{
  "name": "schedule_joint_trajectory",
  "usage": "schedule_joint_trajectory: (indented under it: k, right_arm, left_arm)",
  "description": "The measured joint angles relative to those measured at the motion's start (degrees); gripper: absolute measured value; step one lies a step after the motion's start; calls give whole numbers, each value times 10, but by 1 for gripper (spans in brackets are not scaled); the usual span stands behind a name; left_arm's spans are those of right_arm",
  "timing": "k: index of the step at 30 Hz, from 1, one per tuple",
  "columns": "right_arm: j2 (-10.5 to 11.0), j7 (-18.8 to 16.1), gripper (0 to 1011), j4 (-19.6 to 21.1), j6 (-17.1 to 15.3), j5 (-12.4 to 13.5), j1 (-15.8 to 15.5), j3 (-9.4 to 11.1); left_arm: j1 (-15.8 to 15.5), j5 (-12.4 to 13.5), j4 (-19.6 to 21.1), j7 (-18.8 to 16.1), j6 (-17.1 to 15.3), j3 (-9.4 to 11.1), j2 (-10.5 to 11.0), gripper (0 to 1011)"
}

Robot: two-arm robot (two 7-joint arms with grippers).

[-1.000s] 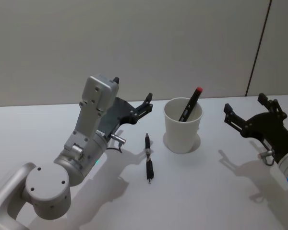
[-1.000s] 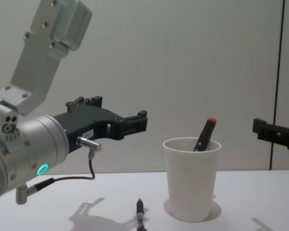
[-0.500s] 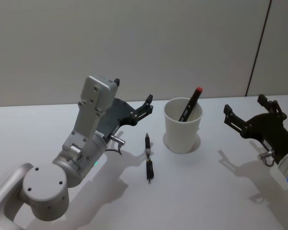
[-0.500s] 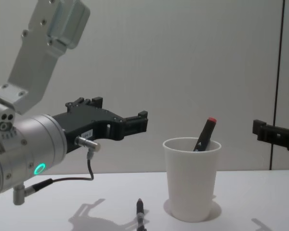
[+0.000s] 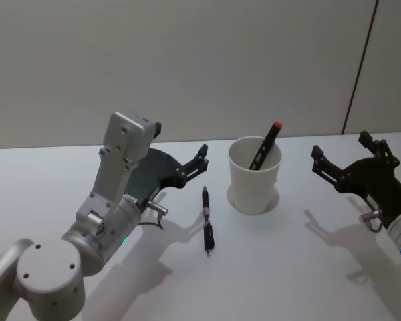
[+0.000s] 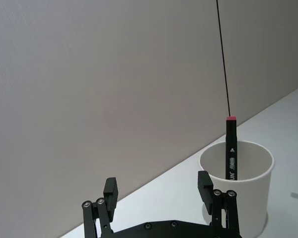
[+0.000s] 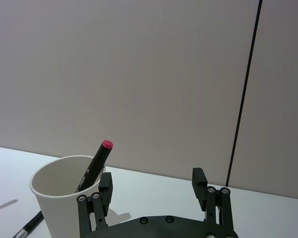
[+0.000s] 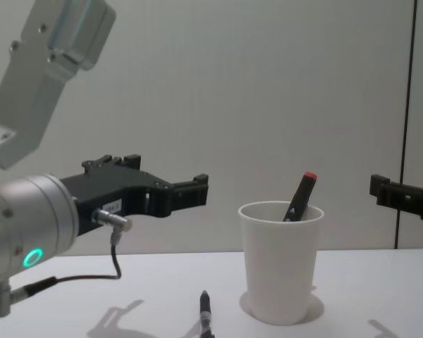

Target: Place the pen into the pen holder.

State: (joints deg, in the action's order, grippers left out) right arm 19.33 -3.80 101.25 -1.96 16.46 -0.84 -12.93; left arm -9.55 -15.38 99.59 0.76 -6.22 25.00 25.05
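A black pen point(image 5: 206, 219) lies flat on the white table point(image 5: 287, 267), just left of the white paper cup point(image 5: 254, 177) and outside it, its length running away from the robot. From the chest view, its far end point(image 8: 206, 313) pokes up at the lower edge. The cup already holds a black marker with a red cap point(image 5: 266, 144), leaning on the rim. The left wrist view picks out white lettering on its barrel point(image 6: 231, 158). The left gripper point(image 5: 179, 139) is left of the pen, jaws spread wide and holding nothing. Seen from the chest, it hangs well above the tabletop, higher than the cup's rim. The right gripper point(image 5: 341, 145) is off to the cup's right, apart from it, also wide open and empty. Its wrist view frames the cup point(image 7: 64, 198) and one end of the pen point(image 7: 30, 228).
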Motion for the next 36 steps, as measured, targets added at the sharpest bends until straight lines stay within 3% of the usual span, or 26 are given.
schedule_joint_trajectory:
  k: [19,36]
  right_arm:
    - [0,0,1001,0,0,0,0,0]
    - [0,0,1001,0,0,0,0,0]
  left_arm:
    - [35,-39,47,24,-69,1,20,1001]
    - [35,-50,39,62,-128,15,1,1001]
